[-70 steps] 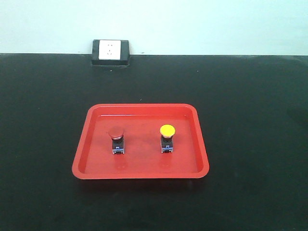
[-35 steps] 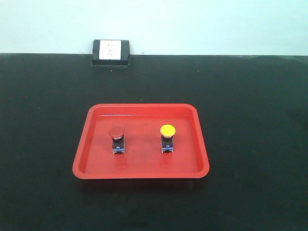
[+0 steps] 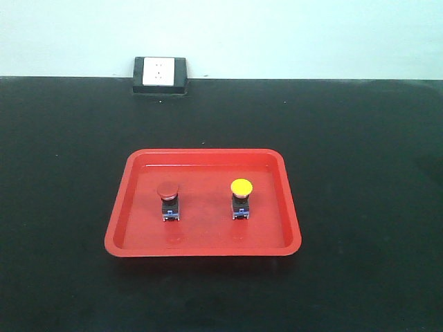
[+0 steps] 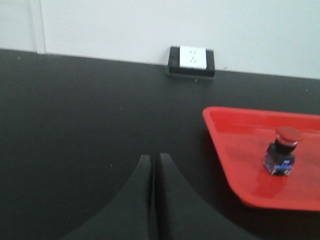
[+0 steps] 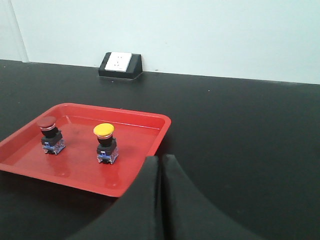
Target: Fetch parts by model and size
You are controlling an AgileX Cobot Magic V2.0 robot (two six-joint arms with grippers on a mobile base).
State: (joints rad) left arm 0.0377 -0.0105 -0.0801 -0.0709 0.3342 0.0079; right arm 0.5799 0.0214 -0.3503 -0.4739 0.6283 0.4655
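Note:
A red-capped push button (image 3: 167, 200) and a yellow-capped push button (image 3: 241, 198) stand upright side by side in a red tray (image 3: 277, 243) on the black table. Both show in the right wrist view, red (image 5: 50, 134) and yellow (image 5: 106, 142); only the red one (image 4: 282, 157) shows in the left wrist view. My left gripper (image 4: 152, 157) is shut and empty, over bare table left of the tray. My right gripper (image 5: 161, 158) is shut and empty, high above the table, well short of the tray. Neither gripper shows in the front view.
A black-framed white wall socket (image 3: 160, 75) sits at the table's back edge against the pale wall. The tray's raised rim (image 5: 162, 131) lies well ahead of my right gripper, to the left. Bare black tabletop surrounds the tray.
The tray has not moved in the front view; the buttons stand as before. No arm enters that view.

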